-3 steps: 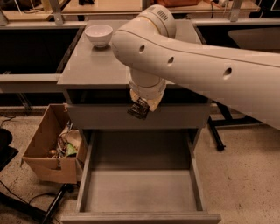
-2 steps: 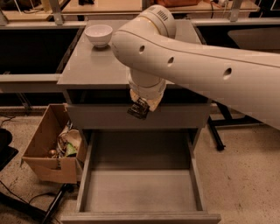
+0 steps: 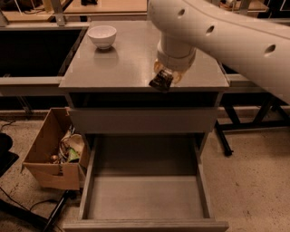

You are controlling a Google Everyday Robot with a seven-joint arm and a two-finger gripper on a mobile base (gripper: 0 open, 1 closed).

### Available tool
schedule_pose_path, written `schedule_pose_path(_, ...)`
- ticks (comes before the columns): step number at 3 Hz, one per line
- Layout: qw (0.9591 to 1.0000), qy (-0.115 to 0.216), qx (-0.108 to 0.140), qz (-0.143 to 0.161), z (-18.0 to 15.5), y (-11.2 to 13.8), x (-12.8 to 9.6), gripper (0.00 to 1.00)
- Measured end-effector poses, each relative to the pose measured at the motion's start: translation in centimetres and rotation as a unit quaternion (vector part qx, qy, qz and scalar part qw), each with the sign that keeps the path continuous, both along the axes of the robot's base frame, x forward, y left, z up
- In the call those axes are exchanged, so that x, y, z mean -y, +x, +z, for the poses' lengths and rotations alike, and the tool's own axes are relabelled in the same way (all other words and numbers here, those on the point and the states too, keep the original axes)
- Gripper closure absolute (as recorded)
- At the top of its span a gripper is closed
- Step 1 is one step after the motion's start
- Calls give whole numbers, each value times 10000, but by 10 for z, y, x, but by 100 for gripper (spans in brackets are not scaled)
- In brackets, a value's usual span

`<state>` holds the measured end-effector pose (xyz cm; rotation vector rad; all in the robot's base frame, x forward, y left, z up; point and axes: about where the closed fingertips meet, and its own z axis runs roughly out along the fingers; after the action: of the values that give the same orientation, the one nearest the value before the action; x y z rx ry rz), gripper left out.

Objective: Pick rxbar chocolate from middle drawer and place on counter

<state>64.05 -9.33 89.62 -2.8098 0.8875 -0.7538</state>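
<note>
My gripper (image 3: pixel 163 79) hangs from the big white arm just above the front edge of the grey counter (image 3: pixel 122 63), right of its middle. It is shut on the rxbar chocolate (image 3: pixel 159 83), a small black bar with pale marks that sticks out below the fingers, tilted. The middle drawer (image 3: pixel 145 199) is pulled wide open below, and its grey floor is bare. The bar is held above the counter's front lip; I cannot tell whether it touches the slab.
A white bowl (image 3: pixel 102 35) stands at the counter's back left. The upper drawer front (image 3: pixel 142 120) is shut. A brown cardboard box (image 3: pixel 43 156) with clutter sits on the floor left of the open drawer. A tan wooden tabletop (image 3: pixel 108 6) lies behind.
My gripper has risen with the bar from in front of the upper drawer front up and to the right, to the counter's front edge. The drawer and bowl have not moved.
</note>
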Motion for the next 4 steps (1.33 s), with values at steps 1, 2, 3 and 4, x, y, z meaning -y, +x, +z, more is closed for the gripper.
schedule_pose_path(1, 9975, 272, 574, 311, 40, 56, 9, 100)
schedule_pose_path(2, 9890, 734, 967, 841, 55, 111, -17, 100)
schedule_pose_path(3, 9786, 1198, 876, 1423, 44, 150, -66, 100)
schedule_pose_path(4, 9676, 1607, 231, 1935, 2, 167, -140, 100)
